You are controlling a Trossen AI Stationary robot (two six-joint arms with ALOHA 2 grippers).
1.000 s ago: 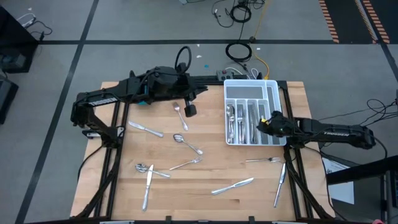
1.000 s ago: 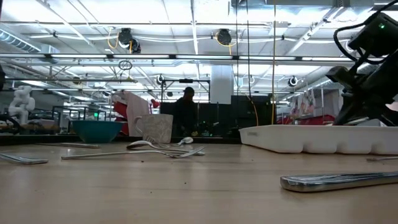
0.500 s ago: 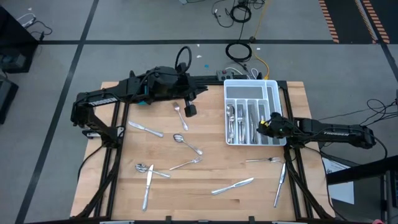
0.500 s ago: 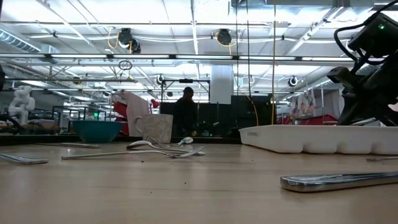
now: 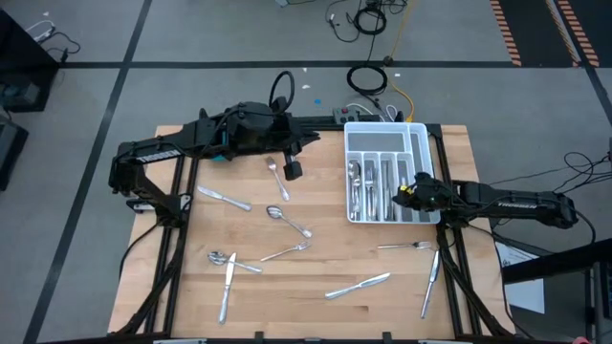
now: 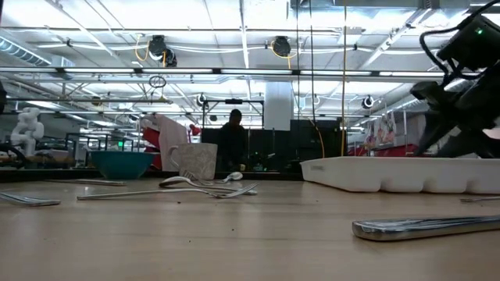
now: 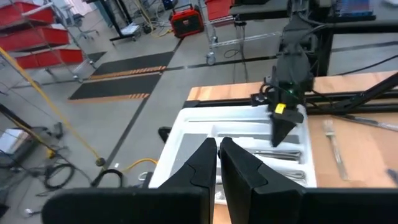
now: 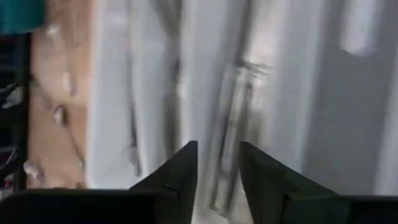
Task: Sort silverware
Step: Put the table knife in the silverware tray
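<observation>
Right gripper (image 5: 397, 195) hovering over the white tray (image 5: 384, 136), fingers (image 8: 180, 171) narrowly parted and holding nothing, sorted silverware (image 5: 356, 187) lying in compartments just beneath them, loose pieces (image 5: 358, 285) scattered across the table (image 5: 316, 306), left gripper (image 5: 293, 168) waiting beside the tray, fingers nearly closed

— What sits on the pale wooden table (image 5: 316, 315)?

— A white plastic compartmented tray (image 5: 386, 136) at its far right corner. A coiled black cable (image 5: 364, 78) lies on the grey floor just beyond the tray.

— And seen level across the table?

— A teal round bowl (image 6: 122, 164) stands well left of the tray (image 6: 391, 172), with a speckled grey mug (image 6: 193, 160) between them. Behind the mug, a person in dark clothes (image 6: 232, 140) stands in the room.
</observation>
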